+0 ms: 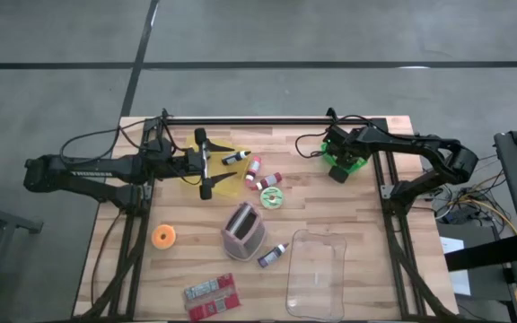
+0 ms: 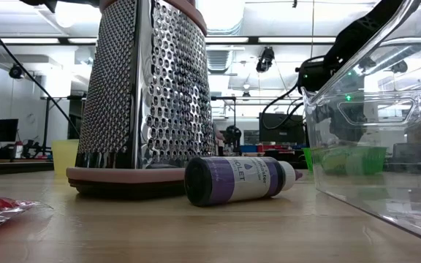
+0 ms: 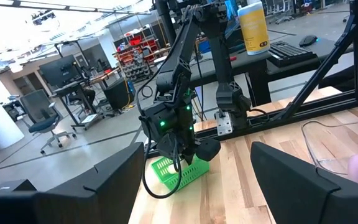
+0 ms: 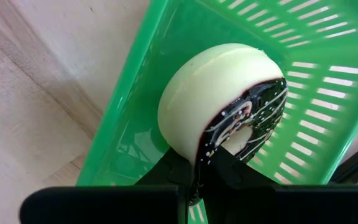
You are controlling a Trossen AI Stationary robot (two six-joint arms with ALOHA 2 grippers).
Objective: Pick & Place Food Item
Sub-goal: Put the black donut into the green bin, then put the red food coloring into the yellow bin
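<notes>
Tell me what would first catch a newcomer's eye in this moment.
The right pincer, shut on a chocolate-glazed donut, holds it in the green basket at the table's far right. Then the steel grater standing mid-table, a purple dropper bottle lying beside it. The left pincer waits open over a yellow bin.

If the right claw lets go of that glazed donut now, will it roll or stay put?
The donut is held on edge, so it would probably tip flat rather than roll. The green basket walls around it should contain it. The right claw pinches only its rim, and it looks soft.
</notes>
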